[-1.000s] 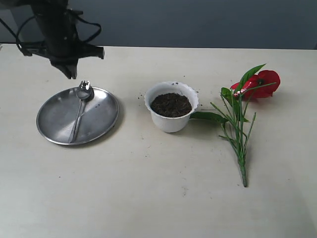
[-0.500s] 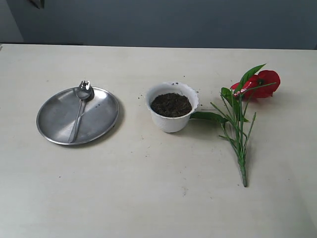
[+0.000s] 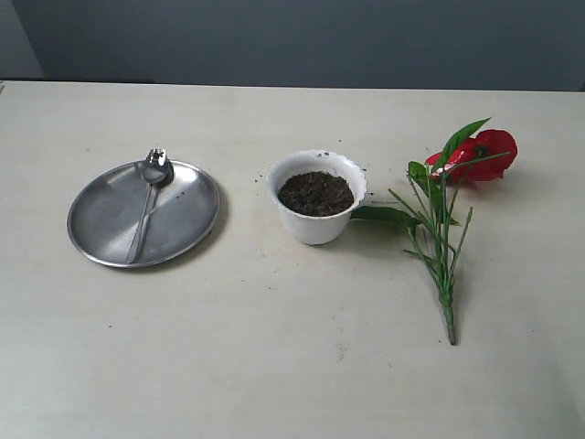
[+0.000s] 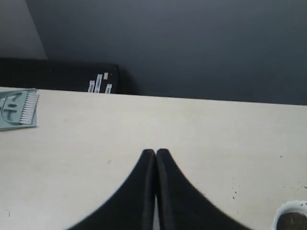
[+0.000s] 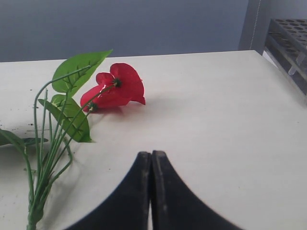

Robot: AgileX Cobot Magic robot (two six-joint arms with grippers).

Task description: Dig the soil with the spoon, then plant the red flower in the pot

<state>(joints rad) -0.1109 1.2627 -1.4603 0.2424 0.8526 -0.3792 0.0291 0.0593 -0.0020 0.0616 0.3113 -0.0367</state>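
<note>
The steel spoon (image 3: 146,206) lies on the round steel plate (image 3: 187,229) at the left of the exterior view, its bowl at the far rim. In the middle stands the white pot (image 3: 316,229), filled with dark soil (image 3: 315,193). The red flower (image 3: 484,154) lies flat on the table to the right, stalks toward the front; the right wrist view shows its bloom (image 5: 117,88) beyond my shut right gripper (image 5: 151,153). My left gripper (image 4: 155,151) is shut and empty above bare table, with the pot's rim (image 4: 288,207) at the picture's edge. Neither arm appears in the exterior view.
A grey card with a brush (image 4: 19,110) lies near the table's far edge in the left wrist view. A dark rack (image 5: 290,43) stands beside the table in the right wrist view. Soil crumbs are scattered round the pot.
Two seconds ago the left arm hung above the plate's far rim in the exterior view; it has since left that view. Spoon, pot and flower have not moved.
</note>
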